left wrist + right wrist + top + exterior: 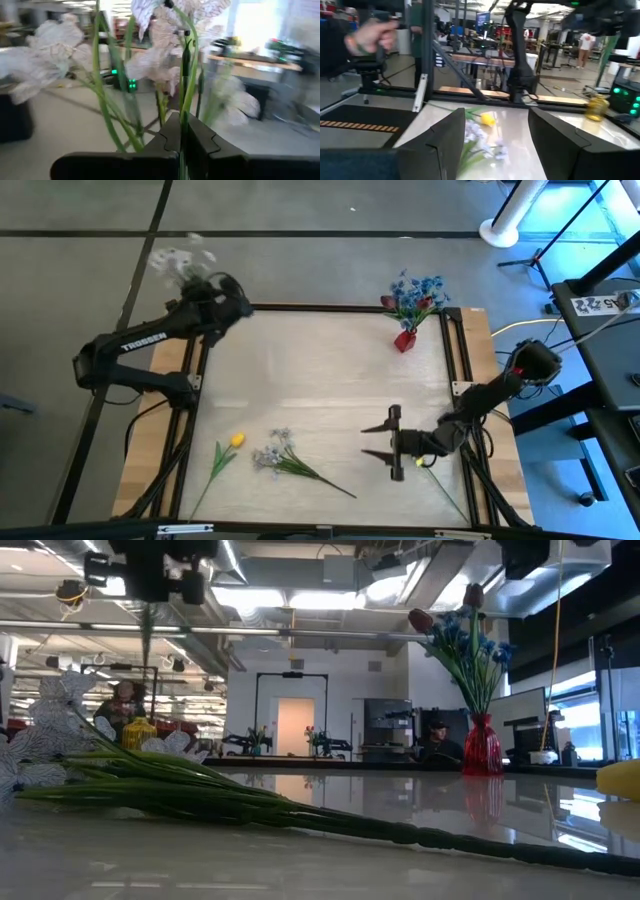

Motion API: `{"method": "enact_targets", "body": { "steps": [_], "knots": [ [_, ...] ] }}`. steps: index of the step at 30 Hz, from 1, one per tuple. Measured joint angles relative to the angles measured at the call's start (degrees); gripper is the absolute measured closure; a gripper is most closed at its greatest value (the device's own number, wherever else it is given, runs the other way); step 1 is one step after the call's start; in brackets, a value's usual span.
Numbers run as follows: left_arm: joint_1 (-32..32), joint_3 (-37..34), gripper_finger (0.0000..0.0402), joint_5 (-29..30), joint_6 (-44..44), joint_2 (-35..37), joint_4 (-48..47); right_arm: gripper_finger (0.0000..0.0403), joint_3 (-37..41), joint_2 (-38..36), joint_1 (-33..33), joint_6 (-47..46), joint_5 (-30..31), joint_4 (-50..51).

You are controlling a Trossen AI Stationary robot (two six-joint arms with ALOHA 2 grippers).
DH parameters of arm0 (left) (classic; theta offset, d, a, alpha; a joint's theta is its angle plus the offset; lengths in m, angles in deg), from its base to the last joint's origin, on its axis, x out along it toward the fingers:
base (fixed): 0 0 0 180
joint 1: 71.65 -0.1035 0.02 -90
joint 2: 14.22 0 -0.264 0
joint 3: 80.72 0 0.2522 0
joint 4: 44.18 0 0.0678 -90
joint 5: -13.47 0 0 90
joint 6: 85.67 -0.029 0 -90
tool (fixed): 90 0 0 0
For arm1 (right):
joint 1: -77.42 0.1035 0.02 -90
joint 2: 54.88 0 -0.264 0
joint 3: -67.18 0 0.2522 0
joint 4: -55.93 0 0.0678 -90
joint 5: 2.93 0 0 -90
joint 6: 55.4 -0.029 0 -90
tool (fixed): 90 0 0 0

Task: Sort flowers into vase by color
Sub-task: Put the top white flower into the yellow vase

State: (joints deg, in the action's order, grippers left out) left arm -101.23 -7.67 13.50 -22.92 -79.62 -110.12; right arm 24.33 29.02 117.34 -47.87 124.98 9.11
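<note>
While the left gripper (182,145) is clamped on thin green stems, its pale white spray (183,260) fans out just ahead w/ veined papery petals, right gripper (392,442) agape nr the yellow tulip (236,440).

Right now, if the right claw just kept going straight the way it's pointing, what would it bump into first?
Probably nothing on the table: it points about level and would pass above the pale blue flower spray; the yellow tulip lies just beyond it. The right gripper is open, and depth is hard to judge.
</note>
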Motion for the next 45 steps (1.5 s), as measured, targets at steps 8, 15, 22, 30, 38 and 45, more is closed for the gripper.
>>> {"method": "enact_targets", "body": {
  "steps": [8, 15, 22, 30, 38, 45],
  "knots": [
    [-8.6, 0.0, 0.0401, 0.1, -4.1, -0.3, 7.2, 0.0185, -8.8, 8.1, 1.8, 0.1, 2.0, 1.4],
    [-11.1, 0.0, 0.0401, 0.1, -16.6, -3.3, 20.9, 0.0185, -12.7, 11.4, 1.7, 0.0, 2.0, 4.2],
    [-15.6, 0.0, 0.0401, -0.1, -16.6, -9.6, 25.1, 0.0185, -12.8, 11.7, 1.7, -3.4, -1.3, 7.2],
    [-15.9, 0.0, 0.0401, -5.7, -16.4, -12.1, 24.7, 0.0185, -12.8, 11.7, 1.7, -6.0, -4.6, 10.6],
    [-15.7, 0.0, 0.0362, -11.3, -28.6, -14.1, 23.9, 0.0185, -12.8, 11.7, 2.7, -5.8, -5.0, 12.0],
    [-15.8, 0.0, 0.0322, -18.9, -35.3, -13.2, 22.5, 0.0185, -12.8, 11.7, 2.8, -5.6, -5.0, 12.7]
  ]
}}
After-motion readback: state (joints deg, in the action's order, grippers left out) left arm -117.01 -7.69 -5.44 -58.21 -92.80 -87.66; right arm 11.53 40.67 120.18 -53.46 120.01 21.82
